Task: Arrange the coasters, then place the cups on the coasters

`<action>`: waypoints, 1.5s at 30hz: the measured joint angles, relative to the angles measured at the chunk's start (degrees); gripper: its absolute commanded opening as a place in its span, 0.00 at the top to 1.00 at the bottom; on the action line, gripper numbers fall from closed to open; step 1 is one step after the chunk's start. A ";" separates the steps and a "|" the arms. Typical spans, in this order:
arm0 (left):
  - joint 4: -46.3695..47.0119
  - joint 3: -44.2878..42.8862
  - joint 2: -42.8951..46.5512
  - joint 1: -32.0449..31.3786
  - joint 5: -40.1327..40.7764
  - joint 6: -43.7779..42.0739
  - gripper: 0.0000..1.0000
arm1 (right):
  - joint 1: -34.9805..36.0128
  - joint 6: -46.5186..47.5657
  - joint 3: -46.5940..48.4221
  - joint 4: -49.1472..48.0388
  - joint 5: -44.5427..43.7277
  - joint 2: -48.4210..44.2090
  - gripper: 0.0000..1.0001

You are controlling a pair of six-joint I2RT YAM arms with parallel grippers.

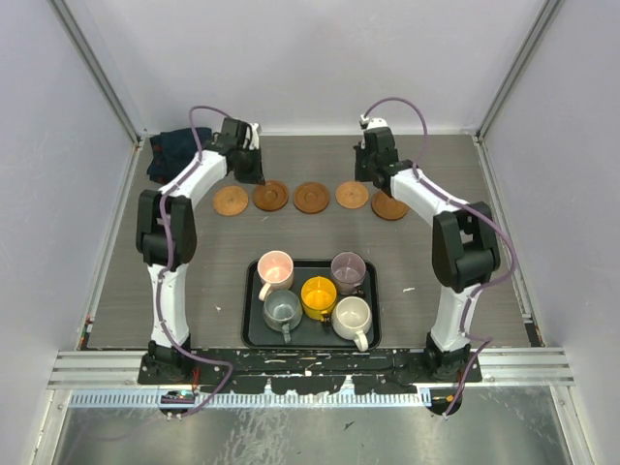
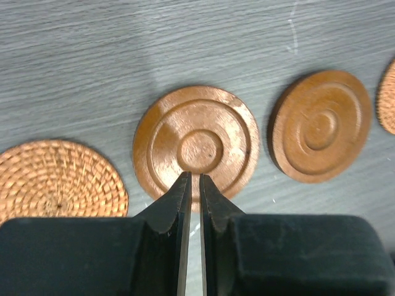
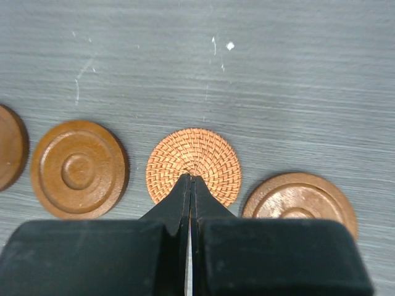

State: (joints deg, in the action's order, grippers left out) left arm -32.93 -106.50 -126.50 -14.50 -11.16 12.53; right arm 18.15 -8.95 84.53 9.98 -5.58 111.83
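Hovering over the row of coasters (image 1: 311,197), the left gripper (image 2: 191,177), fingers nearly together, has a ringed coaster (image 2: 196,148) just ahead of its tips. The right gripper (image 3: 189,179), pressed together, points at a woven coaster (image 3: 193,161). The cups (image 1: 319,294) stand well behind both, in a black tray (image 1: 250,320).

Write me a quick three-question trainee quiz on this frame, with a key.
1. How many cups stand in the black tray?
2. True or false: one cup already sits on a coaster.
3. The right gripper has its tips over: A the woven coaster, B a ringed wooden disc, C bare tabletop.
Key: 1 five; 2 false; 3 A.
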 measured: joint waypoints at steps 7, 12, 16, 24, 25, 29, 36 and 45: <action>1.64 8.46 11.56 0.28 0.15 0.17 0.87 | -0.07 -0.17 -8.09 -1.31 -4.57 -10.25 0.99; 6.80 21.05 18.43 1.46 1.25 1.36 0.87 | -0.74 -0.83 -19.98 -1.38 -7.61 -14.23 0.99; 7.08 30.47 22.71 1.90 3.48 2.05 0.87 | -1.22 -1.68 -27.69 0.02 -8.83 -18.16 0.99; 10.88 38.47 27.43 2.82 5.18 3.63 0.87 | -3.78 -3.72 -31.08 -0.79 -8.28 -19.54 0.99; 11.26 38.84 27.52 2.95 5.29 3.65 0.87 | -4.22 -3.98 -31.15 -0.96 -8.15 -19.32 0.99; 12.50 40.22 27.52 3.32 5.40 3.89 0.87 | -5.20 -4.85 -31.15 -2.19 -6.97 -17.55 0.99; 13.05 41.68 27.52 3.58 5.40 4.63 0.87 | -5.60 -5.75 -31.17 -2.91 -4.11 -13.64 0.99; 13.46 41.83 27.50 4.42 5.38 4.63 0.87 | -5.79 -6.45 -29.75 -4.83 -3.10 -11.21 0.99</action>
State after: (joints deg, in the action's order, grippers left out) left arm -19.46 -64.66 -99.00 -10.09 -5.78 17.17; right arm 12.36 -15.40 54.78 5.15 -8.69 100.62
